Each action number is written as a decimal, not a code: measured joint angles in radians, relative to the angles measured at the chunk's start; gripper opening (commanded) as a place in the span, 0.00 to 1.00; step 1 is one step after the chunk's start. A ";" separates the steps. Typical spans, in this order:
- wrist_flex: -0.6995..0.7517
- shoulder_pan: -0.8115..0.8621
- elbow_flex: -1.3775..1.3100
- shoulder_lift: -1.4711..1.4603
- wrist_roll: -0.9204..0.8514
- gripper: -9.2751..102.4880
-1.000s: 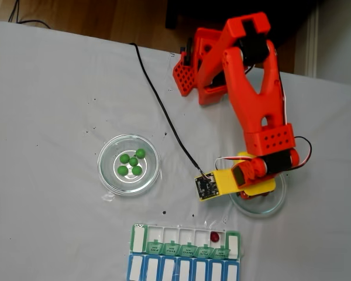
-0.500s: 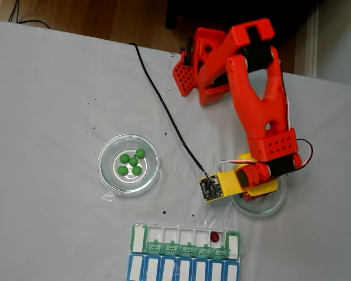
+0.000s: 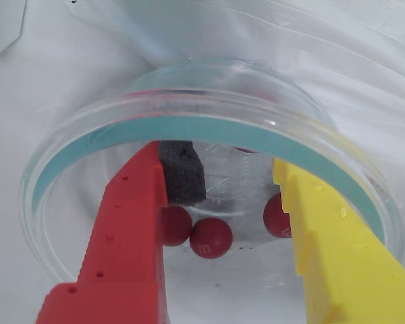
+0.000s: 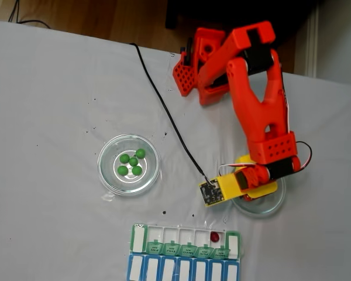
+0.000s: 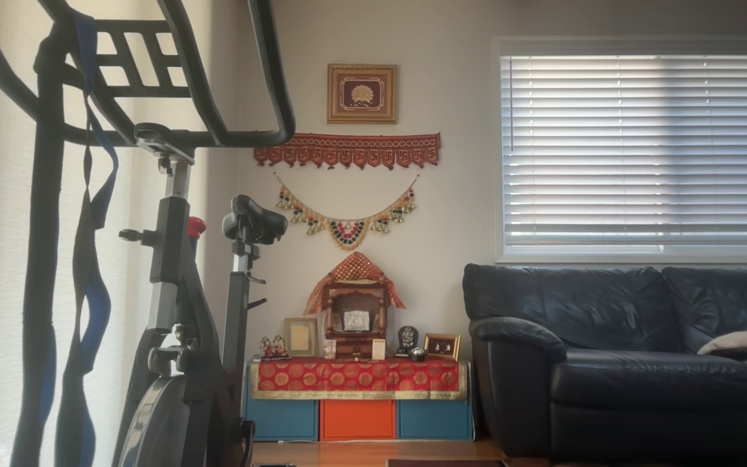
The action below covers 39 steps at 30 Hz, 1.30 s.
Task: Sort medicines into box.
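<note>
While the orange arm [image 4: 260, 111] reaches over the table [image 4: 52, 88] toward its near right edge, the gripper [image 3: 239, 202] hangs with jaws apart inside a glass dish [image 3: 209, 128], gripping nothing, red balls [image 3: 210, 237] between the fingers. Green balls [image 4: 131, 163] sit in a second dish [image 4: 128, 164] left of centre. At the near edge the green-lidded pill box [image 4: 187, 241] holds one red ball [image 4: 214, 236].

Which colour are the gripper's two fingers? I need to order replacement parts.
One finger is red, the other yellow, clearest in the wrist view.
</note>
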 measured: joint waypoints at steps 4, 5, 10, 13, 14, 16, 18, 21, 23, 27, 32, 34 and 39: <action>0.011 0.000 -0.014 -0.012 -0.032 0.25; 0.011 0.000 -0.014 -0.012 -0.037 0.25; 0.011 0.000 -0.014 -0.014 -0.049 0.25; 0.011 0.006 -0.014 -0.014 -0.044 0.25; 0.011 0.009 -0.014 -0.014 -0.040 0.25; 0.011 0.009 -0.015 -0.014 -0.034 0.25; 0.011 0.009 -0.015 -0.014 -0.023 0.26; 0.011 0.018 -0.015 -0.014 -0.006 0.26; 0.011 0.021 -0.015 -0.014 0.006 0.26; -0.002 0.028 -0.012 0.002 0.028 0.27; -0.021 0.046 0.009 0.037 0.057 0.27; -0.028 0.046 0.021 0.046 0.071 0.27; -0.029 0.046 0.041 0.066 0.095 0.27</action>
